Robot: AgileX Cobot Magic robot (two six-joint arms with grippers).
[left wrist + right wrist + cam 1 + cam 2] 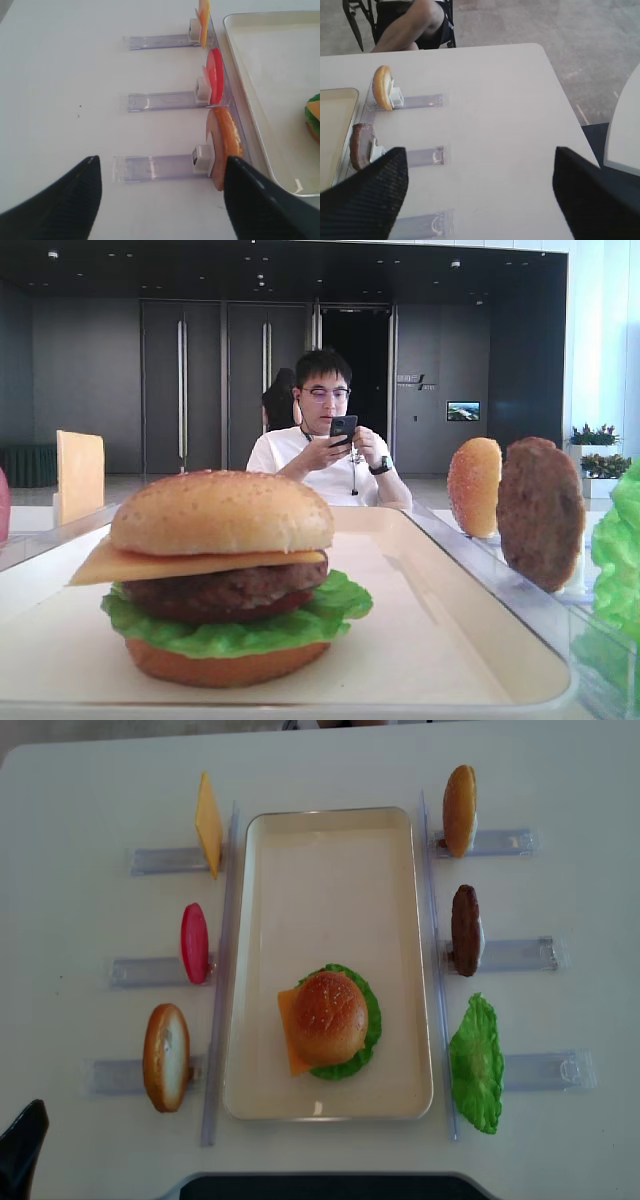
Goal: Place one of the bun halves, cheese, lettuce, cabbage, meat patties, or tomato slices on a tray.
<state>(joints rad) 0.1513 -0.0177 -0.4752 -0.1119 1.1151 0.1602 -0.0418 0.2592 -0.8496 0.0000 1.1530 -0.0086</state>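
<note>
- The tray [330, 840] lies lengthwise in the middle of the worktop [560, 770], so both arms can reach it from their own side.
- A finished stack sits in the tray's near half: the seeded top bun half [327, 1013] on cheese [287, 1035], a meat patty [225, 590] and lettuce [366, 1020], with a smooth bottom bun [215, 665] underneath. The far half of the tray is bare, which I judge is where a next piece could go.
- Spare pieces stand on edge in clear holders [500, 955] along both long sides, presumably so a tool can close on them from above.
- On the right side stand a seeded bun [459, 810], a patty [465, 930] and a lettuce leaf [476, 1065]. On the left stand a cheese slice [208, 825], a red tomato slice [194, 942] and a smooth bun half [166, 1057].
- The right tool [480, 192] hovers over bare worktop beside the right-hand holders, jaws wide and holding nothing.
- The left tool [160, 192] hangs short of the nearest left holder, jaws also spread wide and empty, the smooth bun half beyond its right finger.
- A seated person [325, 445] across the worktop looks at a phone, apart from the work.
</note>
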